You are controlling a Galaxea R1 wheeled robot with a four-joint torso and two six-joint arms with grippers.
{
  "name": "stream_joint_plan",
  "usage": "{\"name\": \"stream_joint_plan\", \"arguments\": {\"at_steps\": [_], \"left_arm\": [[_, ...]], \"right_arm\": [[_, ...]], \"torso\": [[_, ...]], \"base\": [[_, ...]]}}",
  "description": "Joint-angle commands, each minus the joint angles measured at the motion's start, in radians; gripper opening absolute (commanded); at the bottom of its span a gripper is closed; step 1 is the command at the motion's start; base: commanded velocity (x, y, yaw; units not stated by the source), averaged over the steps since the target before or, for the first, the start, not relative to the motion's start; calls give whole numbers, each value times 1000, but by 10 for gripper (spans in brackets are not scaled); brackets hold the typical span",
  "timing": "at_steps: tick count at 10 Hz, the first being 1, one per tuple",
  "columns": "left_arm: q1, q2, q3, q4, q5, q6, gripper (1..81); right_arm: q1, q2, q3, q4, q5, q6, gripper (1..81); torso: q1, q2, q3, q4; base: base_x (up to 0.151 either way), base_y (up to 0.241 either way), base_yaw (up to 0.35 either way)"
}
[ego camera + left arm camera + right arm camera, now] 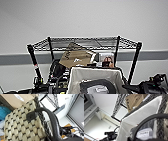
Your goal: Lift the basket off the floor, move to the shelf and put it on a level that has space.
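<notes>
Grippers first: we could not clearly make out the fingers of either one, so we cannot say how far they stood open, but both most likely had hold of something. Our right arm's dark hardware (152, 85) sat low at the head view's right edge, just beside the basket (93, 77), and our left arm's dark hardware (40, 87) sat low on the other side.

From the left wrist we saw the basket's cream woven wall (21, 125) close up, with its dark braided rim (41, 116) and a black loop handle (50, 117) arching past it. From the right wrist we saw the pale cloth lining (139, 115) inside, another black loop handle (149, 119) curving across, and a dark object with a white label (144, 134) lying in the basket; the print on that label was too blurred for us to read.

Beyond the basket stood the shelf (136, 60), its black posts rising on both sides. A brown cardboard box (75, 58) rested on a tier behind the basket's far rim; dark lettering ran along its side, and we could not read it with any certainty. Beside it was a small printed box (107, 60) with a picture on its face.

Higher up, the level (85, 41) showed a bare wire grid from post to post, with only the box's raised flap (72, 46) near its underside. Behind it was a plain white wall (82, 17) with a grey band (15, 58).
</notes>
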Motion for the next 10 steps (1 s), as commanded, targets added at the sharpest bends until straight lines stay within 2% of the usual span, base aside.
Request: {"name": "stream_joint_plan", "arguments": {"at_steps": [1,4,5,10], "left_arm": [[-215,-18,99,-85,-22,17,10],[-328,-23,99,-170,-13,19,10],[-370,-23,98,-203,19,17,10],[-560,-26,70,-355,65,17,10]], "right_arm": [[181,-6,61,79,-31,5,10],[260,-18,60,127,-61,11,10],[291,-23,58,147,-67,12,10],[463,-26,34,266,-132,14,10]], "torso": [[0,0,0,0],[0,0,0,0],[0,0,0,0],[0,0,0,0]], "base": [[0,0,0],[0,0,0],[0,0,0],[0,0,0]]}}
